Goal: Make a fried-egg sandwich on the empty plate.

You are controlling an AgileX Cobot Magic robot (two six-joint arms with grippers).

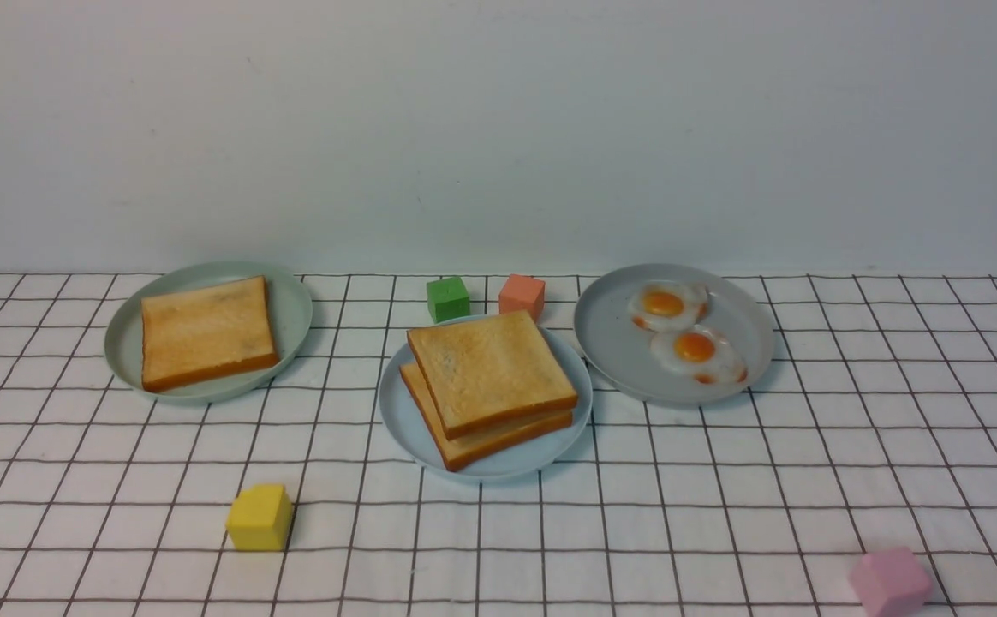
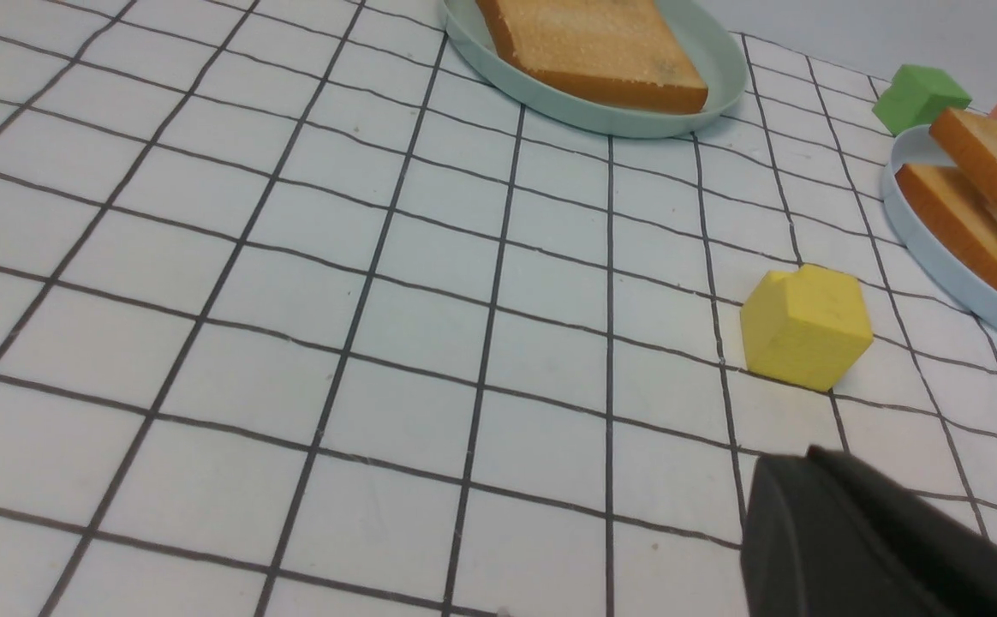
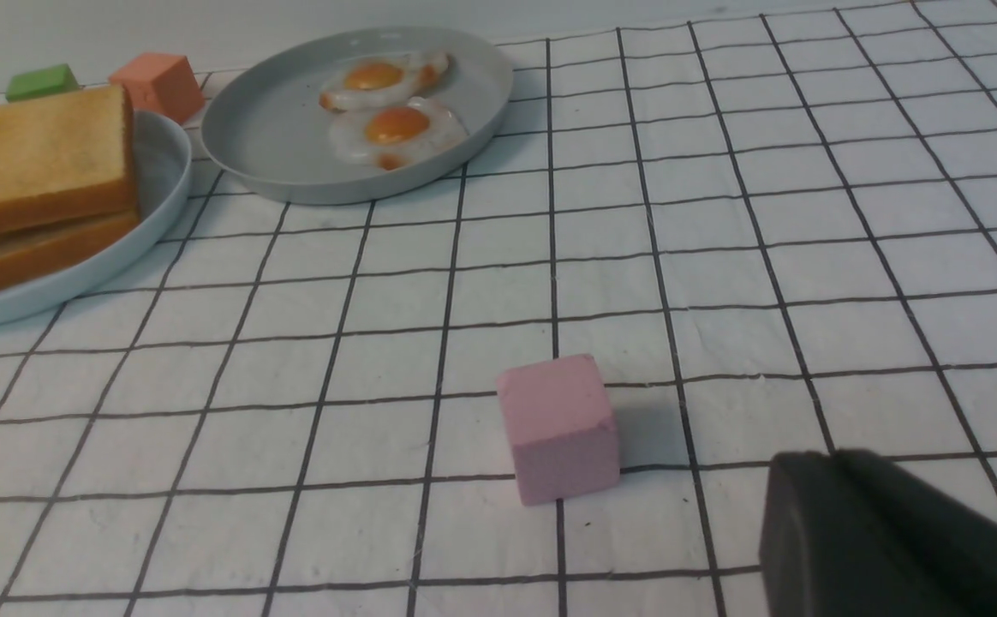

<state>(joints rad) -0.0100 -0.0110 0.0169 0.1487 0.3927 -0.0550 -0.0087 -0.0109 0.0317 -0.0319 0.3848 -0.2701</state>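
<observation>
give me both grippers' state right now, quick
left gripper: closed, holding nothing, near the yellow cube.
right gripper: closed; only a dark part shows, nothing seen in it, near the pink cube.

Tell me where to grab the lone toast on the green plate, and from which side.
Take the toast by its two opposite crust edges, coming straight down from above. It lies flat in the green plate, whose low rim blocks a sideways approach, and only the thick crust sides give the tool something to pinch.
</observation>
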